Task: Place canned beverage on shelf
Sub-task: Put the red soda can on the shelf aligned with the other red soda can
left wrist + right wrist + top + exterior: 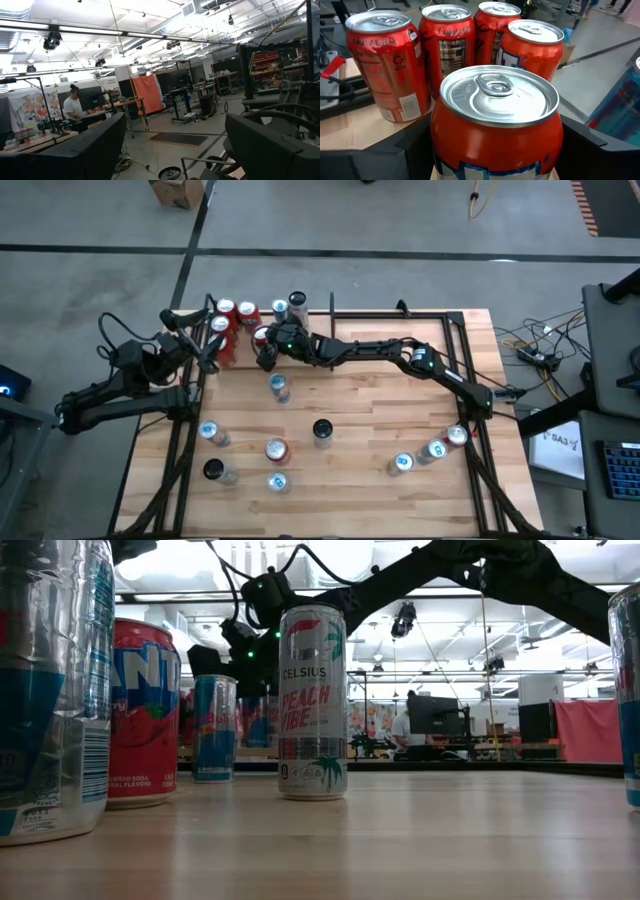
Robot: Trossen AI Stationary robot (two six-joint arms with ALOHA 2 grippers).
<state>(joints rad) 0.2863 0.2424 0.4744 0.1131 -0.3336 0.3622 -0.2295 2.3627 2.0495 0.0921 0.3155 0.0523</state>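
Note:
A red can [497, 115] with a silver top stands upright between the fingers of my right gripper [495, 150], which is shut on it. That gripper [266, 350] reaches across to the table's far left. Just beyond the held can, several red cola cans [387, 70] stand on the shelf's light wood floor [345, 132]. My left gripper [205, 350] waits at the table's left edge, raised and open, its fingers [90, 150] framing only the room. My right gripper pinches the red can by its two opposite side walls [437, 137], below the top rim, between its two fingers [395, 150]. The fingers come nearly level from the table's right side. The can stands upright; its bottom is out of the frame, so I cannot tell whether it rests on anything.
Loose cans stand about the table: a blue-topped one [279, 387], a black one [322, 430], a red one [276, 450], three near the right edge [435, 450]. A tall can [297, 305] stands at the far edge by the black frame. A person sits in the room beyond [74, 107].

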